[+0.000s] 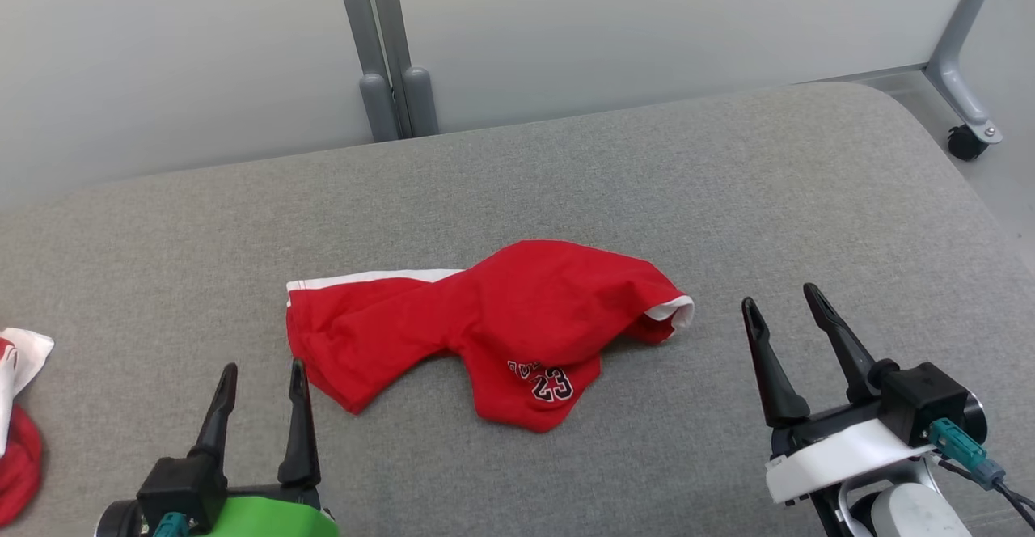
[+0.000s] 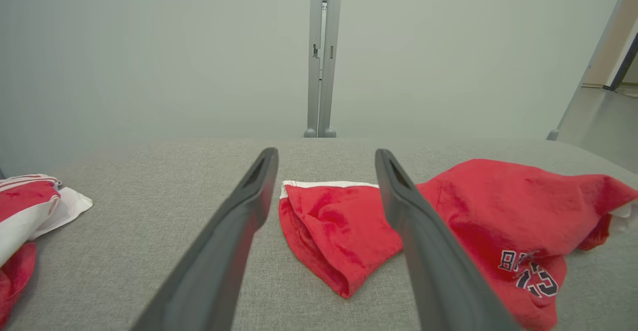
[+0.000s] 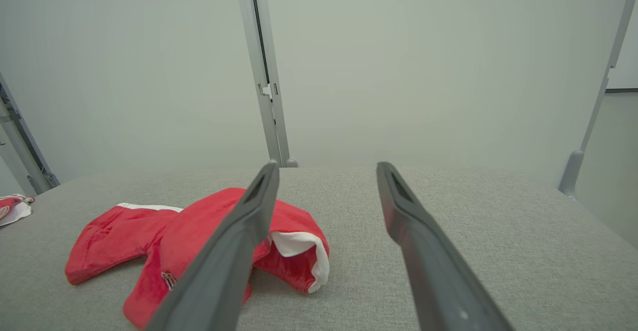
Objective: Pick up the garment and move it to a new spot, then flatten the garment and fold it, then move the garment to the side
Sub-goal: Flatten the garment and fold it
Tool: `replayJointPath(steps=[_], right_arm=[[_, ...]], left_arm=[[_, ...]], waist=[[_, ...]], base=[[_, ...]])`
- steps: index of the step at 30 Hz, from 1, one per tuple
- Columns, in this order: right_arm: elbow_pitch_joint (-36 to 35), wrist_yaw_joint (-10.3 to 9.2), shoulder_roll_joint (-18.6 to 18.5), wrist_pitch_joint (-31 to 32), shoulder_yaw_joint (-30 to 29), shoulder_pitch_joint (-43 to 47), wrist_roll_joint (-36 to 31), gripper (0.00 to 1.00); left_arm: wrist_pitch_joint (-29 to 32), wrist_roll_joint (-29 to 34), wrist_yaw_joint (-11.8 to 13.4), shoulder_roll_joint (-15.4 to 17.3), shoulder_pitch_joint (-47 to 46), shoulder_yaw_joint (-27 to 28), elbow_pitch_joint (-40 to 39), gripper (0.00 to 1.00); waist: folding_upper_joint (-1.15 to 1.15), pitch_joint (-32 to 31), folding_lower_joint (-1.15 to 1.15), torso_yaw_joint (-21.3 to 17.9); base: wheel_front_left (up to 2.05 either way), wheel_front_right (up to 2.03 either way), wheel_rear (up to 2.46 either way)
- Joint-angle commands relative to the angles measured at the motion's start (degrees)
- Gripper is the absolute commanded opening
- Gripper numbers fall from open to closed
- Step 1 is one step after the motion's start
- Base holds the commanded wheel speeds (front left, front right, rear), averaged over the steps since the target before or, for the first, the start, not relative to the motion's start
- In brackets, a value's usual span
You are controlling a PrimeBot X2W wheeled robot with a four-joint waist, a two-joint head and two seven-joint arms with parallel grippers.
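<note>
So: the red jersey T-shirt [image 1: 501,319] lies crumpled mid-table [image 1: 728,181], "23" lettering toward the near edge, its white sleeve cuff [image 1: 675,310] poking out right. Left hand [image 1: 264,365] is spread wide and empty, just beside the shirt's left hem corner. Right hand [image 1: 779,294] is equally wide, holding nothing, a bit apart from the cuff side. They flank the heap, likely staged for a two-handed pickup (first step not yet done). A red-and-white cloth [image 1: 20,408] sits at the far left edge, well apart.
</note>
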Motion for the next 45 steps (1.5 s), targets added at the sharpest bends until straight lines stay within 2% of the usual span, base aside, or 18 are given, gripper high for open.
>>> replayJointPath(steps=[1, 4, 9, 13, 16, 21, 26, 33, 35, 36, 37, 45], right_arm=[[-0.32, -0.01, -0.17, -0.17, -0.34, 0.22, -0.32, 1.0], [-0.58, -0.02, -0.47, -0.17, -1.51, -0.32, -0.58, 1.0], [-1.49, -0.02, -0.94, -0.17, -3.53, -1.94, -0.95, 1.0], [-1.95, -0.02, -0.98, -0.17, -3.93, -3.4, -1.07, 1.0], [-2.16, -0.02, -0.59, -0.17, -3.93, -4.58, -1.16, 1.0], [-2.27, -0.02, 0.19, -0.17, -3.69, -6.18, -1.27, 1.0], [-2.28, -0.02, 1.03, -0.17, -2.81, -7.41, -1.33, 1.0], [-2.21, -0.02, 2.09, -0.17, -3.43, -7.85, -1.37, 1.0], [-1.97, -0.01, 2.23, -0.17, -3.82, -7.47, -1.51, 1.0], [-1.85, -0.02, 2.32, -0.17, -4.09, -7.28, -1.57, 1.0], [-1.64, -0.01, 2.38, -0.17, -4.15, -7.16, -1.56, 1.0], [-1.28, -0.01, 1.56, -0.17, -4.58, -5.91, -1.55, 1.0]], left_arm=[[-0.01, 0.14, -0.68, -0.32, -0.53, -0.48, 0.42, 1.0], [2.38, -1.24, -2.89, -1.36, -1.56, -3.12, 1.64, 1.0], [11.78, -3.42, -7.89, -2.6, -4.28, -9.45, 4.05, 1.0], [20.98, -7.09, -10.17, -3.76, -7.13, -14.6, 6.69, 1.0], [25.78, -9.6, -11.0, -4.24, -9.27, -17.97, 8.27, 1.0], [27.91, -10.5, -11.37, -4.86, -14.18, -22.34, 11.52, 1.0], [28.72, -9.56, -11.13, -5.46, -19.41, -23.68, 17.23, 1.0], [28.94, -4.36, -6.91, -4.96, -24.64, -25.3, 26.45, 1.0], [28.57, -3.6, -6.72, -4.84, -25.35, -26.18, 28.27, 0.98], [28.32, -3.54, -6.87, -4.9, -25.48, -26.34, 28.76, 0.63], [27.88, -3.53, -7.12, -4.97, -25.63, -26.55, 29.28, 0.0], [24.19, -4.11, -7.87, -4.14, -25.39, -26.56, 27.08, 0.0]], waist=[[0.0, 0.07, 0.0, -0.05], [0.0, 0.46, 0.0, -0.25], [0.0, 2.3, 0.0, -1.03], [0.0, 4.21, 0.0, -2.42], [0.0, 5.67, 0.0, -3.84], [0.0, 8.03, 0.0, -6.13], [0.0, 10.11, 0.0, -8.55], [0.0, 11.44, 0.0, -10.27], [0.0, 11.27, 0.0, -9.96], [0.0, 11.12, 0.0, -9.64], [0.0, 10.85, 0.0, -9.24], [0.0, 7.55, 0.0, -3.43]], base=[[0.0, 0.0, 0.0], [0.0, 0.0, 0.0], [0.0, 0.0, 0.0], [0.0, 0.0, 0.0], [0.0, 0.0, 0.0], [0.0, 0.0, 0.0], [0.0, 0.0, 0.0], [0.0, 0.0, 0.0], [0.0, 0.0, 0.0], [0.0, 0.0, 0.0], [0.0, 0.0, 0.0], [0.0, 0.0, 0.0]])
